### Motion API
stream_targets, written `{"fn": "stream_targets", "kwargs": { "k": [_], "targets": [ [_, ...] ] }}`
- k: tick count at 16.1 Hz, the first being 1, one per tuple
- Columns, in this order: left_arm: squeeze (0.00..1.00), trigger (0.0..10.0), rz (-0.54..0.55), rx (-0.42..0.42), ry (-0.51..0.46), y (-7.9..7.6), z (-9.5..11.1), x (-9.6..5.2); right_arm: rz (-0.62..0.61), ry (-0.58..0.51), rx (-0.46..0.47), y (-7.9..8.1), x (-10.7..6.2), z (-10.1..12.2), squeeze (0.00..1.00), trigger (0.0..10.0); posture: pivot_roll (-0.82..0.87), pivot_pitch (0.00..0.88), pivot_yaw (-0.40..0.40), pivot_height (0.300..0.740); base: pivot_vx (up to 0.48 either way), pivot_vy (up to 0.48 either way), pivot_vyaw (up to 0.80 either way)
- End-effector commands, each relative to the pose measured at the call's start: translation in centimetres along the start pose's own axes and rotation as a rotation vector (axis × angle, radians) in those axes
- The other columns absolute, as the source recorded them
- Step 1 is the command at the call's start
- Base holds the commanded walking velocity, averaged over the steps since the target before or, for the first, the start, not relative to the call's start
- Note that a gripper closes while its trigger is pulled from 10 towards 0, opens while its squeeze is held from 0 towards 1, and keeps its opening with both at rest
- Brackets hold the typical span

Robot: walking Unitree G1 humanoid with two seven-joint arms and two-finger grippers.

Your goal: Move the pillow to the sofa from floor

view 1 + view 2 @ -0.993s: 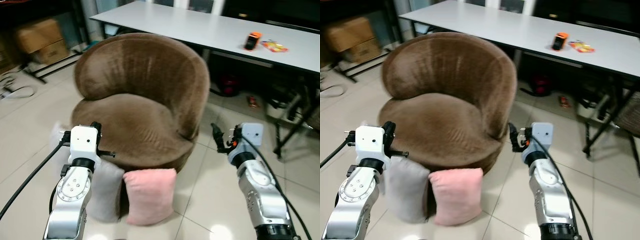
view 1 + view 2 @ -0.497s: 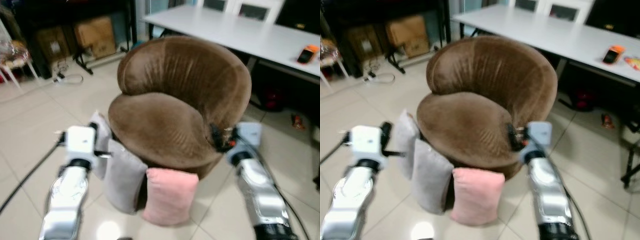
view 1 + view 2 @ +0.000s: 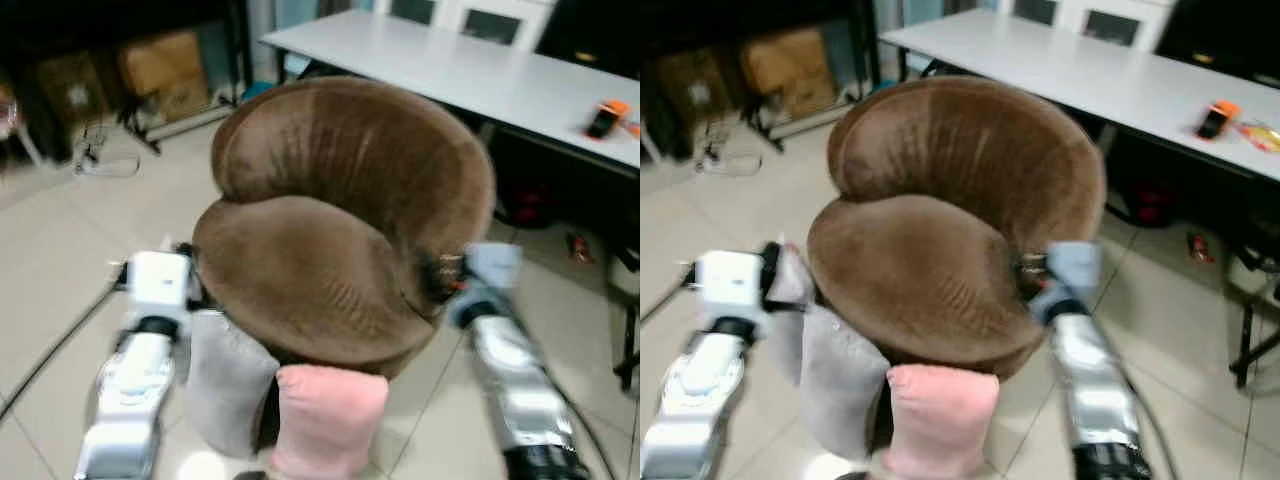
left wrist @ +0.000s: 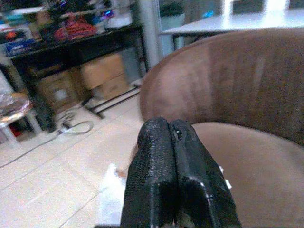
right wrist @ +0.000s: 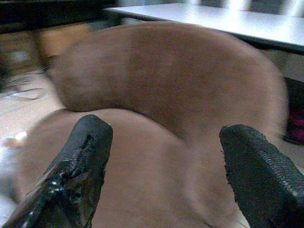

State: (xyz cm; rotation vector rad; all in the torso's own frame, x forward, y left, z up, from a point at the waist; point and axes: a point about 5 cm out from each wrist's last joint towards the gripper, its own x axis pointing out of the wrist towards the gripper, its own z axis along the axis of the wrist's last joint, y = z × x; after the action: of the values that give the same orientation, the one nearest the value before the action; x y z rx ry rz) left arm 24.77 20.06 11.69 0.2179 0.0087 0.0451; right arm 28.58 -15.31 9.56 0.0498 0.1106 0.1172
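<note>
The right gripper hangs with fingers spread wide at the brown round armchair's 4 o'clock edge, holding nothing; the left gripper has its fingers pressed together, empty, at the seat's 9 o'clock. The pink pillow stands on the tiled floor at the chair's 6 o'clock, a grey pillow touching its left. Best to lower the open gripper toward the pink pillow's top edge.
</note>
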Motion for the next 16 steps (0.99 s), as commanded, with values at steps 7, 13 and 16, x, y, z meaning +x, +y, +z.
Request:
{"fn": "stream_targets", "kwargs": {
  "k": [7, 13, 16],
  "targets": [
    [0.00, 10.0, -0.050, -0.002, -0.036, -1.1, 0.2, -0.4, -0.058, 0.004, 0.034, -2.3, -0.9, -0.1, 0.00, 10.0, 0.02, 0.024, -0.012, 0.740, 0.221, 0.000, 0.07],
    [0.00, 10.0, -0.074, -0.013, -0.021, -1.6, -0.6, -0.9, -0.043, 0.002, 0.023, -2.4, -1.1, -0.1, 0.00, 10.0, 0.02, 0.029, -0.021, 0.680, 0.000, 0.000, 0.00],
    [0.00, 10.0, -0.066, -0.040, -0.006, -1.5, -0.9, -1.2, -0.036, 0.013, 0.028, -2.2, -1.1, -0.3, 0.00, 10.0, 0.02, 0.023, -0.033, 0.650, 0.000, 0.000, 0.00]
  ]
}}
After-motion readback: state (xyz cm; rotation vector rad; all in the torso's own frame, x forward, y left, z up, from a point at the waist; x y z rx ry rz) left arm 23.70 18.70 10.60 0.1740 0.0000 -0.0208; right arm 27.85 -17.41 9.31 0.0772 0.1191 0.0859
